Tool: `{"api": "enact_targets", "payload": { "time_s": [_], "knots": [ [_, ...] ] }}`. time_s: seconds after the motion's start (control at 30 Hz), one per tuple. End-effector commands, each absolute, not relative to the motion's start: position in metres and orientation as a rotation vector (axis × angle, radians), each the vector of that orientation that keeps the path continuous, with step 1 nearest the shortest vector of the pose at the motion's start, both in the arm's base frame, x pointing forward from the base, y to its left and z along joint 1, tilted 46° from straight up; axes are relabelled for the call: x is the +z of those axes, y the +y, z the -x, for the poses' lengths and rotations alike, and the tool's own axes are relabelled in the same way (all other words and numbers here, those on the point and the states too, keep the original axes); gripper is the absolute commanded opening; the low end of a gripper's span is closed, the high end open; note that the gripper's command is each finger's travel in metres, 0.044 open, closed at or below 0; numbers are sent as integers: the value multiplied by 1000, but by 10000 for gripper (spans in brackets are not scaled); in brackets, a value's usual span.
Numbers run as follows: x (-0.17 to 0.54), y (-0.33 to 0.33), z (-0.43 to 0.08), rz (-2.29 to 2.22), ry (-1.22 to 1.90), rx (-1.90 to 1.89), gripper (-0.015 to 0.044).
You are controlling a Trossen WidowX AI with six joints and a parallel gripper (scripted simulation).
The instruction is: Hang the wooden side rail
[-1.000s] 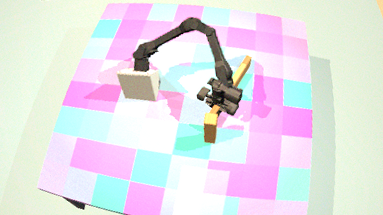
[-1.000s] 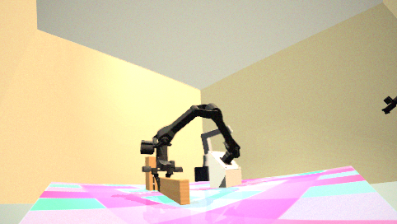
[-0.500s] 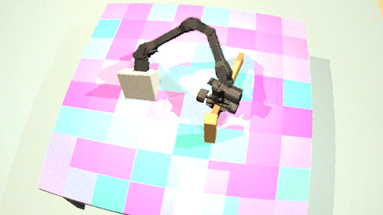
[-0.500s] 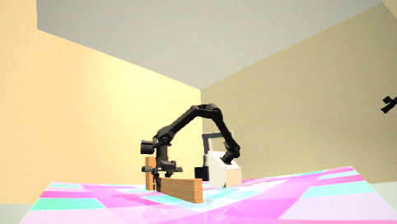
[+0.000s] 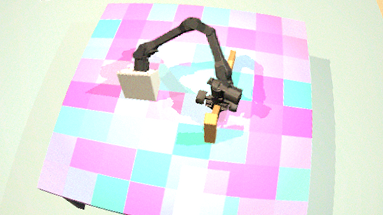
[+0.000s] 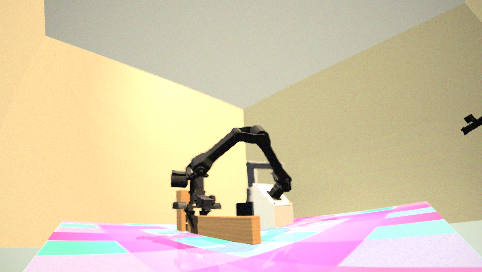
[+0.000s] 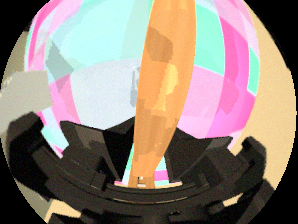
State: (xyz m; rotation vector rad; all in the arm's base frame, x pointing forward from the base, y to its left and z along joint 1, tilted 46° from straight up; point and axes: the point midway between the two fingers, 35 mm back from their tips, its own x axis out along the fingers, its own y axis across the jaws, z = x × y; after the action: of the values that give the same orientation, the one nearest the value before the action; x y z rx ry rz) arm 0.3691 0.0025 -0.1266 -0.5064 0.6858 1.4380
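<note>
Pink, magenta, cyan and white rectangles patchwork the square tabletop (image 5: pixel 102 157) (image 6: pixel 85 247); pale green floor (image 5: pixel 373 145) surrounds it, with tan-yellow walls (image 6: pixel 130 120) and a flat grey ceiling (image 6: pixel 165 40) in the exterior view.

Orientation: long, straight wooden side rail (image 5: pixel 232 58) (image 6: pixel 227 229) (image 7: pixel 167 65) stands on its narrow edge. Its long axis runs, in the top view, from upper right to lower left, one end towards the upright orange-brown wooden headboard post (image 5: pixel 210 131) (image 6: pixel 181 200). In the exterior view the other end points to the lower right, nearer the camera.

Position: rail lies across the tabletop under the black parallel-jaw gripper (image 5: pixel 218 107) (image 6: pixel 193 227) (image 7: pixel 145 167), its near-post end close to the post. Whether the steel hooks sit on the pins cannot be told; the post's slot is not resolved.

End effector: closed on the rail, one dark finger on either side, pointing down. The black jointed arm (image 5: pixel 190 24) (image 6: pixel 257 131) arches above, by a pale, box-shaped block (image 5: pixel 139 85) (image 6: pixel 272 207).

Appearance: rail orange-tan, faint lengthwise grain, flat faces, squared end; darker shadow patches and one brighter yellow patch in the wrist view.
</note>
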Motion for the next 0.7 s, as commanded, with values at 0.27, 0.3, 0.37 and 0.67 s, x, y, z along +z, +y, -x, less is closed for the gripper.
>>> {"api": "enact_targets", "payload": {
  "time_s": [0.27, 0.3, 0.37, 0.67],
  "knots": [
    [-125, 4, -363, 601, 600, 1483, 0],
    [-125, 4, -362, 607, 595, 1486, 0],
    [-125, 4, -361, 609, 593, 1488, 0],
    [-125, 4, -357, 609, 593, 1488, 0]
  ]
}}
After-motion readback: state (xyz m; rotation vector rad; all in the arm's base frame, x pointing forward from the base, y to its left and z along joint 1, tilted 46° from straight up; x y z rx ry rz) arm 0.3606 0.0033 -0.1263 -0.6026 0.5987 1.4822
